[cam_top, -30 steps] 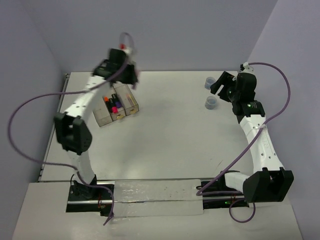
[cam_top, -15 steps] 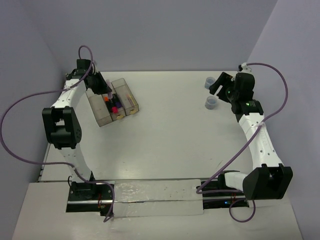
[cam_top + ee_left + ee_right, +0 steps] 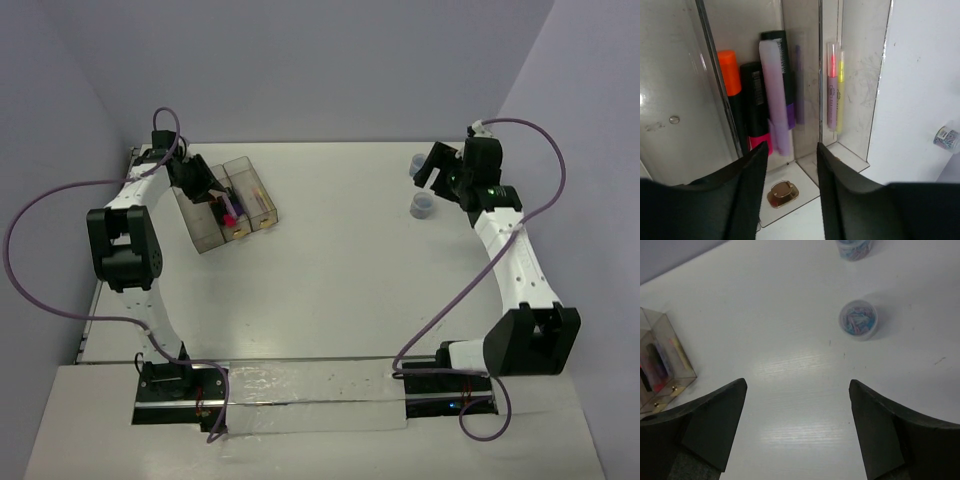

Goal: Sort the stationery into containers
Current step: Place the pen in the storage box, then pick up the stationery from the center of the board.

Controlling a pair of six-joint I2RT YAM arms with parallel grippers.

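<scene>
Lying markers in middle bin, sticks in next; left gripper, right gripper parted, empty

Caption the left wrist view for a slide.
Open, empty left claw facing the clear bins: markers in the middle compartment, thin sticks in the next.

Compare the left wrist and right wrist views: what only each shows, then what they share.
Only the left wrist: the bins up close, an orange marker, a lilac marker and dark markers lying in one compartment, pink and yellow sticks in the next, and the left fingers.
Only the right wrist: both tubs at once, a round tub of coloured clips and a second tub at the top edge, and the right fingers wide apart.
Both: the bins holding markers, the white table, and one tub, cut off at the left wrist view's right edge.
</scene>
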